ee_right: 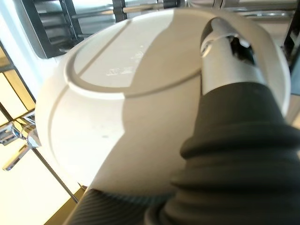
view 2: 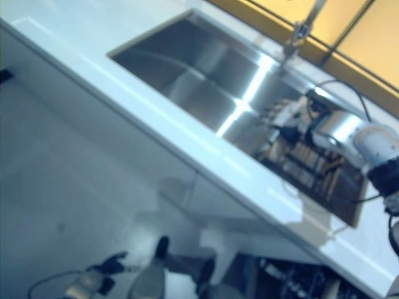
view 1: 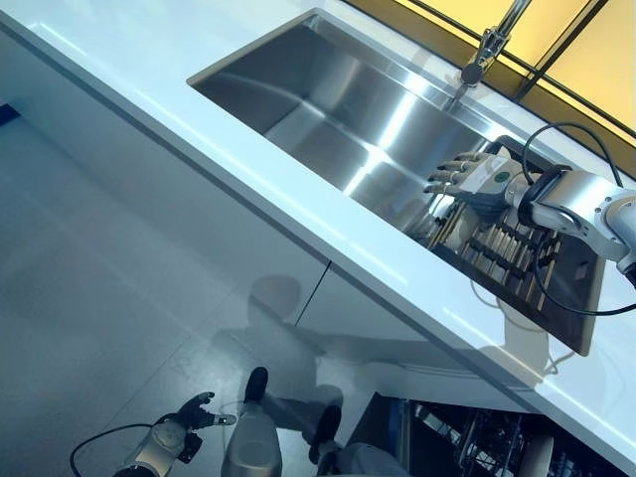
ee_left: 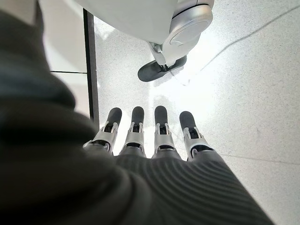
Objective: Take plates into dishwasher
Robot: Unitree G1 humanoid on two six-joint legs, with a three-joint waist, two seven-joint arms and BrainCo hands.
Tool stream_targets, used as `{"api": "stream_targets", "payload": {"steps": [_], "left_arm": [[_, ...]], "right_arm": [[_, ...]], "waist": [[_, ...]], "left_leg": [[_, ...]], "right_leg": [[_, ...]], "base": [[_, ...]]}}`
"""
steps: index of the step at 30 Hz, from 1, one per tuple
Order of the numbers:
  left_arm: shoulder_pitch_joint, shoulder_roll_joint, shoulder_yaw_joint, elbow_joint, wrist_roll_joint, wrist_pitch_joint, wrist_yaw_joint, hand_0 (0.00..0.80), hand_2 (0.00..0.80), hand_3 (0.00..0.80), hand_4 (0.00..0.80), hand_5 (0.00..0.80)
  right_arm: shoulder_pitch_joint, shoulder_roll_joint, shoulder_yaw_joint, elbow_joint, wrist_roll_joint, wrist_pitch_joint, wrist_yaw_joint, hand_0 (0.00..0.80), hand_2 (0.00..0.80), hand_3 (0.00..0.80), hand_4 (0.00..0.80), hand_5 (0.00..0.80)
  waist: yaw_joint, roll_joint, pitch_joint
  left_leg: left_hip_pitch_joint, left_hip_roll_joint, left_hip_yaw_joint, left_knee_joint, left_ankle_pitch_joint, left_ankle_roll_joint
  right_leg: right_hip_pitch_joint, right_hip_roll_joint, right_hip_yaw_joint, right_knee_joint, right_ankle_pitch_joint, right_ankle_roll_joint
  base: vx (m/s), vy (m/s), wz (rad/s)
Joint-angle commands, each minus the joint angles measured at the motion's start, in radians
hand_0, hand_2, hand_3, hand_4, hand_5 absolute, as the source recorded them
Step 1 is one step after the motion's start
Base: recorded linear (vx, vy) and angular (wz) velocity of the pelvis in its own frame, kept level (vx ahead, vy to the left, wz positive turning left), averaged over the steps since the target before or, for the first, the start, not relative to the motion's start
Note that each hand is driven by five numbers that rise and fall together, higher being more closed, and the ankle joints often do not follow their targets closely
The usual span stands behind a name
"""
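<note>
Smooth round white plate (ee_right: 122,108), underside up with raised foot ring, about to be gripped by open right hand (view 1: 475,179), thumb (ee_right: 225,56) across the base, above dark slatted drying rack (view 1: 517,260). Brushed steel sink (view 1: 338,109), chrome faucet (view 1: 484,45), glossy white counter (view 1: 149,89) alongside. Left hand (ee_left: 154,136) low over speckled floor (ee_left: 253,93), fingers straight, empty.

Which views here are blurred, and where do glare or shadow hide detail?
Right eye view: soft throughout, smearing the right robot hand and rack. Left eye view: crisp, with bright glare streaks across the sink. Right wrist view: a shadow darkens part of the plate. Left wrist view: glare whitens the floor beyond the left robot hand.
</note>
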Motion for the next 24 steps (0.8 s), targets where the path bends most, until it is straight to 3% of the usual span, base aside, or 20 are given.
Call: {"api": "stream_targets", "payload": {"steps": [1,2,5,6,24], "left_arm": [[-0.022,0.028,-0.020,-0.025,-0.024,-0.012,0.008,0.000,0.000,0.000,0.000,0.000],[-0.022,0.027,-0.018,-0.026,-0.024,-0.011,0.007,0.000,0.000,0.000,0.000,0.000],[-0.021,0.023,-0.016,-0.027,-0.022,-0.010,0.010,0.000,0.000,0.000,0.000,0.000],[-0.022,0.023,-0.017,-0.028,-0.023,-0.007,0.009,0.000,0.000,0.000,0.000,0.000],[-0.012,0.020,-0.010,-0.031,-0.015,-0.012,-0.001,0.000,0.000,0.000,0.000,0.000]], "right_arm": [[-0.022,-0.051,0.019,0.006,0.004,0.029,-0.008,0.204,0.204,0.204,0.204,0.204],[-0.019,-0.053,0.017,0.006,0.003,0.030,-0.006,0.383,0.383,0.383,0.383,0.383],[-0.004,-0.057,0.005,0.013,0.000,0.027,-0.019,0.637,0.637,0.637,0.637,0.637],[-0.003,-0.056,0.002,0.016,-0.003,0.026,-0.021,0.794,0.794,0.794,0.794,0.794],[0.021,-0.062,-0.040,0.015,-0.040,0.038,-0.055,0.800,0.800,0.800,0.800,0.800]], "waist": [[0.010,-0.013,0.005],[0.009,-0.013,0.004],[0.007,-0.015,0.003],[0.007,-0.015,0.003],[0.000,-0.017,-0.005]], "left_leg": [[0.037,0.036,0.075,0.009,-0.086,-0.009],[0.037,0.036,0.076,0.009,-0.087,-0.009],[0.040,0.037,0.079,0.010,-0.088,-0.008],[0.040,0.036,0.079,0.010,-0.088,-0.007],[0.048,0.029,0.090,0.015,-0.098,0.001]], "right_leg": [[-0.046,-0.022,0.010,0.090,-0.037,0.027],[-0.046,-0.022,0.010,0.090,-0.037,0.027],[-0.045,-0.023,0.012,0.092,-0.037,0.027],[-0.046,-0.022,0.012,0.091,-0.037,0.027],[-0.039,-0.026,0.024,0.085,-0.031,0.030]], "base": [[0.000,0.000,0.00],[0.000,0.000,0.00],[0.000,0.000,0.00],[0.000,0.000,0.00],[-0.002,0.004,0.00]]}}
